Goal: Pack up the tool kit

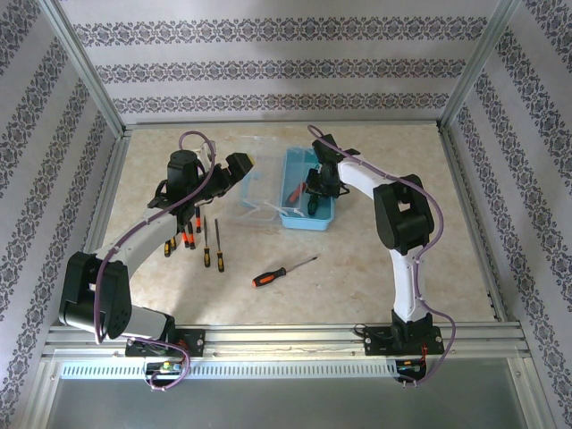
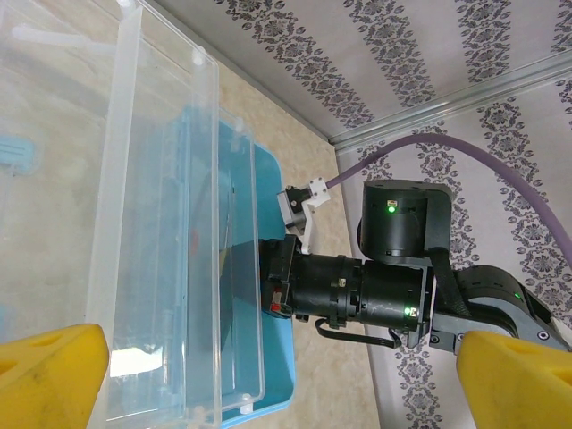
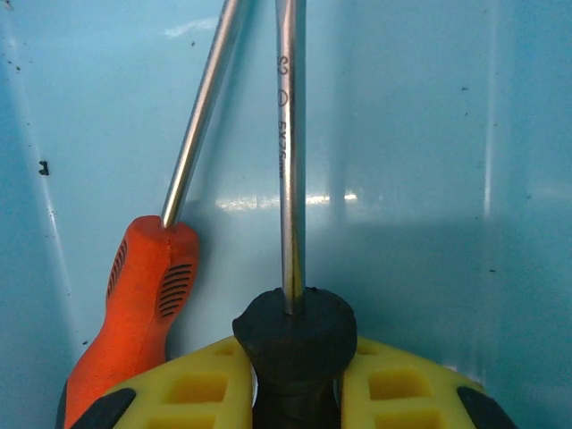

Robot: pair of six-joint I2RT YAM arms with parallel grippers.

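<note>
The tool kit is a blue box (image 1: pixel 308 223) with a clear lid (image 1: pixel 259 179) swung open to its left. My right gripper (image 1: pixel 313 201) reaches down into the box. In the right wrist view its yellow pads (image 3: pixel 201 389) are opening around the black handle of a screwdriver (image 3: pixel 295 340), whose steel shaft points away over the blue box floor (image 3: pixel 420 134). An orange-handled screwdriver (image 3: pixel 143 286) lies beside it on the left. My left gripper (image 1: pixel 239 165) hovers by the lid, open. Nothing sits between its yellow fingertips (image 2: pixel 49 375), which straddle the clear lid (image 2: pixel 161 223) and the blue box (image 2: pixel 277 375).
Several orange-and-black screwdrivers (image 1: pixel 204 241) lie in a row on the table under the left arm. A red-handled screwdriver (image 1: pixel 268 277) lies alone mid-table, nearer the front. The right arm's black wrist (image 2: pixel 357 290) crosses the left wrist view. Patterned walls enclose the table.
</note>
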